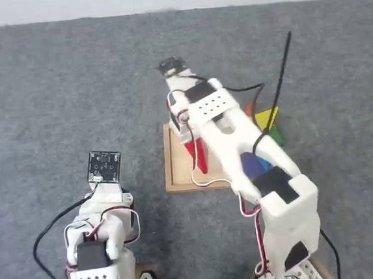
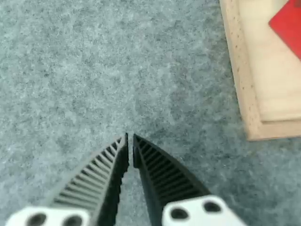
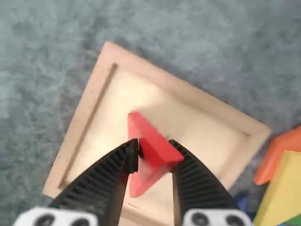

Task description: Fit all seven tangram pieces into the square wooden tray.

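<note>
Fingers (image 3: 110, 176) of the right gripper (image 3: 154, 148) clamp a red triangle (image 3: 143, 134), a smooth painted wedge, tilted over the pale wooden tray (image 3: 89, 94), its long edge pointing out past the fingertips. The left gripper (image 2: 130, 141) is closed on nothing above fuzzy grey mat (image 2: 70, 70) just outside the tray. Loose pieces (image 3: 277, 157) lie beyond the tray's opposite side.

— What carries it all?
— A table (image 1: 71, 91) under grey felt; the wooden tray (image 1: 171, 173) lies flat on it.
— And beside the tray?
— Loose on the felt: an orange piece (image 3: 275, 157); a yellow piece (image 1: 265, 117); a green piece (image 1: 276, 135); a blue piece (image 1: 253, 164).
</note>
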